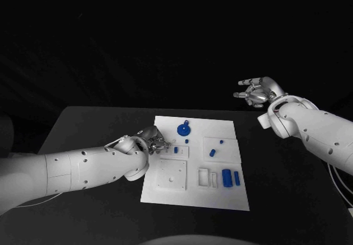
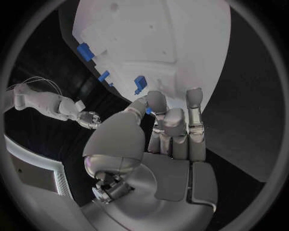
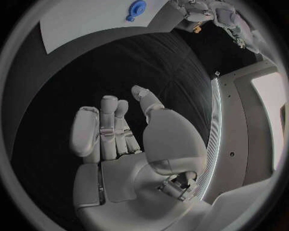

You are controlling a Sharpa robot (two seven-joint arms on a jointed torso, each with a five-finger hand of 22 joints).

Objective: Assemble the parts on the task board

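Observation:
The white task board [image 1: 221, 196] lies in the middle of the black table. On it are a round blue part [image 1: 184, 128], small blue pieces [image 1: 211, 151] and two blue bars [image 1: 226, 177] near its right side. My left hand [image 1: 153, 140] hovers at the board's left edge with its fingers curled in. In the left wrist view a sliver of the round blue part shows behind its thumb and fingers [image 2: 158, 103]. My right hand [image 1: 256, 92] is raised beyond the table's far right corner, fingers apart and holding nothing, its palm [image 3: 120, 139] bare.
The board [image 2: 175, 43] has raised white blocks and recesses, with blue pieces [image 2: 84, 50] along one edge. The round blue part [image 3: 137, 8] and the left hand [image 3: 211, 14] also show in the right wrist view. Black tabletop surrounds the board.

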